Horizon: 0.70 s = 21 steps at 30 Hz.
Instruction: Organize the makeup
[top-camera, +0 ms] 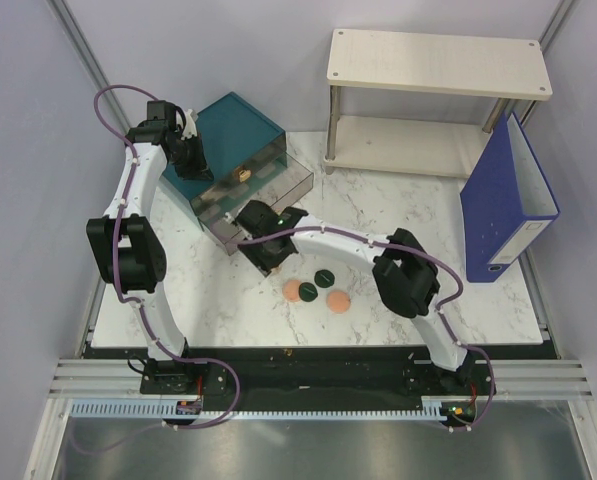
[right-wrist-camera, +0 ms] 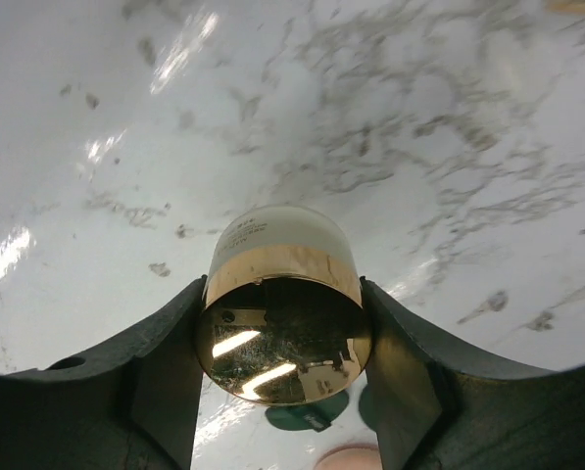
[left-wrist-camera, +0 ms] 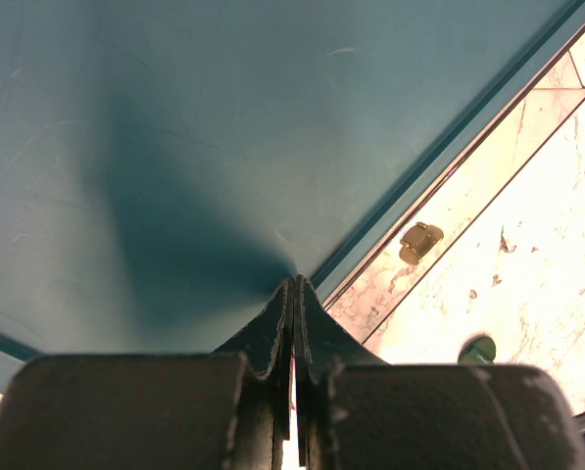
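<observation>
My right gripper (right-wrist-camera: 280, 296) is shut on the gold-lidded round jar (right-wrist-camera: 282, 243), held lid toward the camera above the marble table. In the top view this gripper (top-camera: 267, 252) hangs just in front of the open clear drawer, and the jar is hidden under it. Two peach-pink discs (top-camera: 292, 291) (top-camera: 338, 302) and two dark green compacts (top-camera: 324, 277) (top-camera: 306, 291) lie on the table. My left gripper (left-wrist-camera: 294, 286) is shut and empty, its tip on the teal box top (left-wrist-camera: 174, 147). A small gold handle sits on the front of a closed clear drawer. A green item (left-wrist-camera: 478, 348) shows past it.
The teal drawer box (top-camera: 233, 128) stands at the back left with one clear drawer, the lower, pulled out. A beige two-level shelf (top-camera: 438, 62) stands at the back. A big blue binder (top-camera: 503, 200) stands at the right.
</observation>
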Tool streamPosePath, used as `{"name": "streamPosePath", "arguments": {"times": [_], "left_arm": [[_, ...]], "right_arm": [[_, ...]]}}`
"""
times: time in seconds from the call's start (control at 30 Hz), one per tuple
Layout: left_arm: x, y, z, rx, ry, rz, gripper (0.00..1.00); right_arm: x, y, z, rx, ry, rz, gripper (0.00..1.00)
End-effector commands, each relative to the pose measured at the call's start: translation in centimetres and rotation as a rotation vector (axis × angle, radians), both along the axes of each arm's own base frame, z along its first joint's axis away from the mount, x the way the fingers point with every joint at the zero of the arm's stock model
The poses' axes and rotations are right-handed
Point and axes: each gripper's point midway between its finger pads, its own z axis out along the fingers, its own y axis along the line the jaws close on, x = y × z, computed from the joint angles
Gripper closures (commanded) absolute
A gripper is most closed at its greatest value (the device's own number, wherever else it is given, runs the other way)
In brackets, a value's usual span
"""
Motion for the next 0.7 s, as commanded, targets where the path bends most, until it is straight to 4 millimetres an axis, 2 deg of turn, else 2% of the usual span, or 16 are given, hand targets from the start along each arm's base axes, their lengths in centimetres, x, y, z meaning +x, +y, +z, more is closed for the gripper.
{"name": "streamPosePath", "arguments": {"times": [0.0, 0.07, 0.1, 0.17, 0.2, 0.43, 0.5, 0.53, 0.67], "left_arm": [[-6.0, 0.9, -6.9, 0.070, 0.338, -0.012, 0.98], [-6.1, 0.9, -7.0, 0.067, 0.341, -0.014, 0.98], [-6.1, 1.0, -7.0, 0.068, 0.340, -0.012, 0.98], [-6.1, 1.0, -7.1, 0.068, 0.344, -0.012, 0.98], [-6.1, 0.9, -7.2, 0.069, 0.344, -0.013, 0.98], [-6.3, 1.0, -7.3, 0.070, 0.351, -0.011, 0.98], [-6.2, 1.0, -7.3, 0.072, 0.349, -0.012, 0.98], [-6.3, 1.0, -7.4, 0.074, 0.352, -0.013, 0.98], [-6.3, 1.1, -7.5, 0.074, 0.355, -0.011, 0.98]], "right_arm": [[7.3, 0.6, 10.4, 0.253, -0.165, -0.151, 1.00], [8.9, 0.8, 11.0, 0.290, -0.170, -0.176, 1.00], [10.3, 0.9, 12.3, 0.329, -0.187, -0.203, 1.00], [11.6, 1.2, 12.5, 0.364, -0.182, -0.224, 1.00], [12.7, 1.2, 13.5, 0.397, -0.192, -0.251, 1.00], [18.2, 0.1, 12.9, 0.503, -0.216, -0.428, 1.00], [19.5, -0.1, 13.2, 0.524, -0.220, -0.448, 0.99], [19.9, 0.1, 12.1, 0.520, -0.207, -0.455, 0.99], [21.5, 0.8, 12.0, 0.570, -0.213, -0.478, 0.95]]}}
